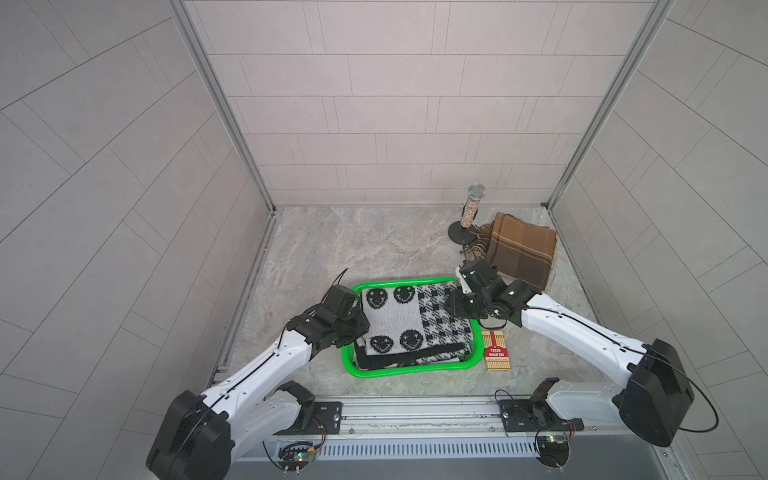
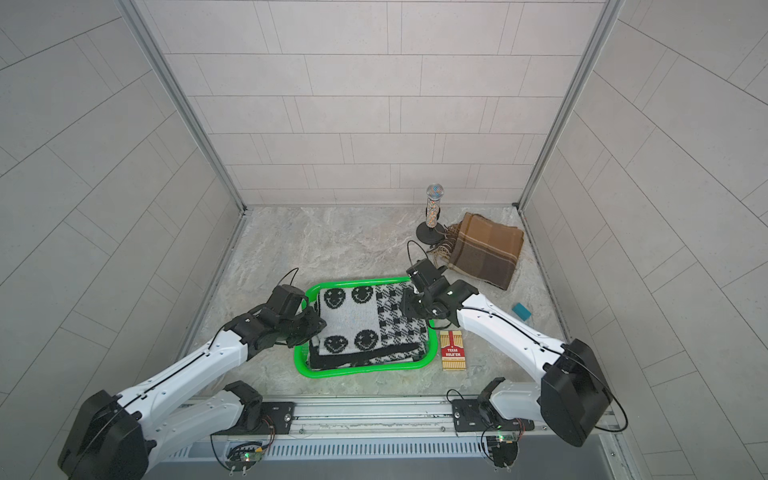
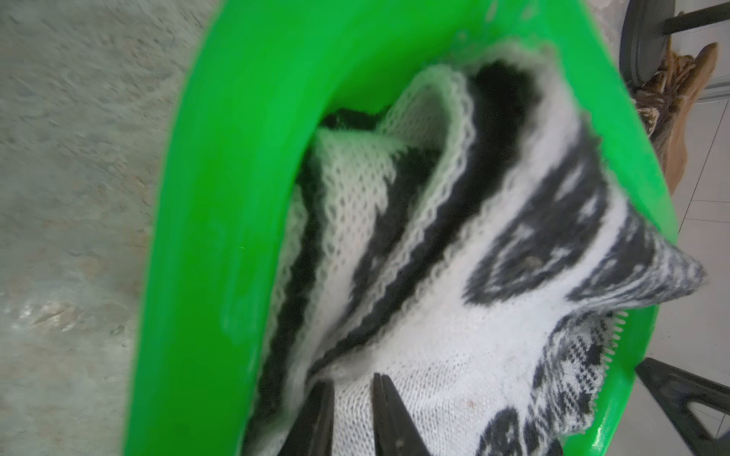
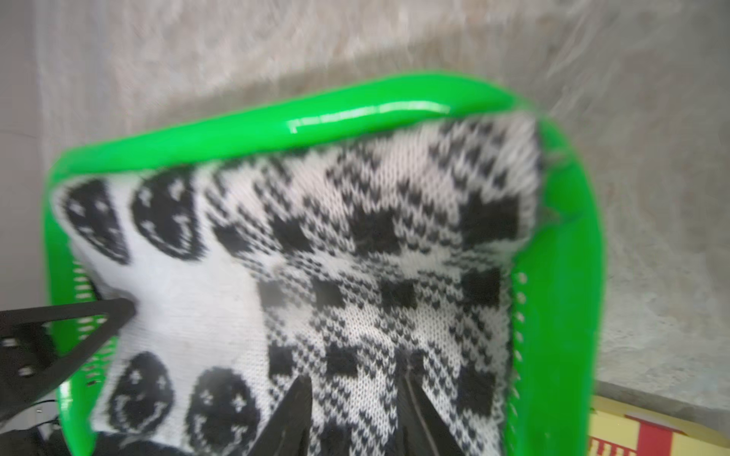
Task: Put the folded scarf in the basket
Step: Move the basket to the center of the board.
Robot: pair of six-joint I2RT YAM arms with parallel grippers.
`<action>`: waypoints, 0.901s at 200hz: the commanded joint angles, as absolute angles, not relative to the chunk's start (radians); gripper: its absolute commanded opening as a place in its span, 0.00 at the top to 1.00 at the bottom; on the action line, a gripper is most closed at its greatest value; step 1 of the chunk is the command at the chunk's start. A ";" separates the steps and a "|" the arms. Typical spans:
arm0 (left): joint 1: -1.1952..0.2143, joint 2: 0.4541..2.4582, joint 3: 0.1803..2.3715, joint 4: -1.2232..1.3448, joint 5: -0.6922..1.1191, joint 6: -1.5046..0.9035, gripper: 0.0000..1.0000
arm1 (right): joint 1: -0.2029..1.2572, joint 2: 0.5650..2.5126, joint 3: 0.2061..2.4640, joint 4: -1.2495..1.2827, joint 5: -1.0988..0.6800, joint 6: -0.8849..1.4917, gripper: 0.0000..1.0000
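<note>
The scarf [image 1: 409, 328] lies folded inside the basket [image 1: 415, 369], filling it, so the placing looks all but done. Both arms reach in low from opposite ends, wrists tipped down. The left tool [image 3: 351, 381] has its jaws narrowly apart with knit between them, and I cannot tell whether it grips. The right tool [image 4: 355, 377] stands partly open over the checks.

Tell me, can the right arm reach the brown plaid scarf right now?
Probably yes. The brown plaid scarf lies just beyond the right gripper, with bare table between; the microphone stand stands beside it, not in the way.
</note>
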State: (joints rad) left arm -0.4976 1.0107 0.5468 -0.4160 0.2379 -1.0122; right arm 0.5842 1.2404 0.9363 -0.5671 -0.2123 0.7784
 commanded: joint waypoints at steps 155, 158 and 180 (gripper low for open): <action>0.073 1.093 0.613 -0.464 0.424 -0.770 0.73 | -0.068 1.621 1.170 -0.355 -0.296 0.901 0.57; 0.073 1.090 0.621 -0.469 0.427 -0.770 0.73 | -0.068 1.639 1.185 -0.354 -0.298 0.897 0.57; 0.068 1.058 0.696 -0.517 0.445 -0.769 0.69 | -0.068 1.775 1.293 -0.354 -0.316 0.879 0.63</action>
State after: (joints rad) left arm 0.0681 1.0916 0.6098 -0.4389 0.4221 -0.8032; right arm -0.0681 1.6661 1.2018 -0.3828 -0.2985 0.8921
